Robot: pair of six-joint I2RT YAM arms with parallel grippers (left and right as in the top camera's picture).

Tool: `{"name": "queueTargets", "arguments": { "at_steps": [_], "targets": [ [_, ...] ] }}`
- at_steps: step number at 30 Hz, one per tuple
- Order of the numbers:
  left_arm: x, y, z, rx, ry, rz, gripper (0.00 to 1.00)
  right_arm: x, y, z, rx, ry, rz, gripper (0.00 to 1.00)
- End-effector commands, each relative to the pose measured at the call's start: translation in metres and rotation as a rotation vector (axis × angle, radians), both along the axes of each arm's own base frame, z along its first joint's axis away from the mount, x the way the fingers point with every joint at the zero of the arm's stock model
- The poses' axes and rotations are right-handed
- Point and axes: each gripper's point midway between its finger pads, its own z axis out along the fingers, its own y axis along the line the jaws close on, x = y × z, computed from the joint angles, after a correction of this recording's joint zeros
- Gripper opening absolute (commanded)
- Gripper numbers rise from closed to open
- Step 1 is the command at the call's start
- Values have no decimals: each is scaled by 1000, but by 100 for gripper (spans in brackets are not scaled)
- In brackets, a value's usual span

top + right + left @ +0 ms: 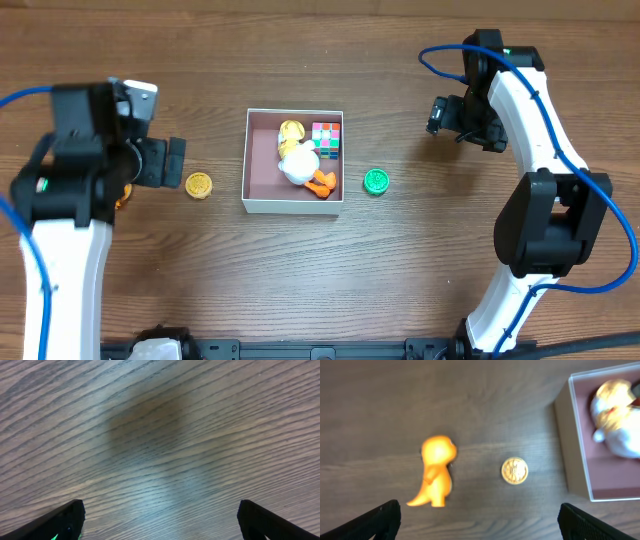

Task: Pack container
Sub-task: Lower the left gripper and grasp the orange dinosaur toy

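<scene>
The container [262, 165] is a square, shallow box with thin, stiff white walls and a flat, matte pinkish-brown floor; it sits near the middle of the brown wood-grain surface [400, 280], between the two arms. In its middle and right part lie a rounded white toy duck with a glossy yellow head and orange feet [298, 160] and a small cube with a grid of multicoloured squares [327, 140], just beside each other; the left strip of the floor is bare. The left wrist view shows the container's [565, 445] wall as a plain, smooth sheet. Outside the box, a flat round gold coin with a ridged face [199, 185] lies near its left wall, and a small round green disc [376, 181] lies near its right wall. A smooth, glossy orange dinosaur figurine [436, 471] lies on its side left of the coin [514, 470]. The left end effector [176, 162] hangs released, black fingers spread wide, above figurine and coin. The right end effector [437, 115] is likewise released over bare wood, well apart from the box.
</scene>
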Motion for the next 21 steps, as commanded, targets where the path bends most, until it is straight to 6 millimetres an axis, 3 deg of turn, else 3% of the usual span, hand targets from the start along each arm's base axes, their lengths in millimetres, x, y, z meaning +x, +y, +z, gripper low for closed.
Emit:
{"name": "queueTargets", "arguments": {
  "at_steps": [1, 3, 7, 15, 21],
  "targets": [
    [8, 13, -26, 2, 104, 68, 100, 0, 7, 1, 43, 1, 4, 100],
    [7, 24, -47, -70, 183, 130, 100, -3, 7, 1, 43, 10, 3, 100],
    [6, 42, -67, -176, 239, 182, 100, -4, 7, 1, 43, 15, 4, 100],
    [-11, 97, -73, -115, 265, 351, 100, -1, 7, 1, 43, 5, 4, 100],
    [-7, 94, -87, -106, 318, 155, 100, 2, 7, 1, 44, -7, 4, 100]
  ]
}}
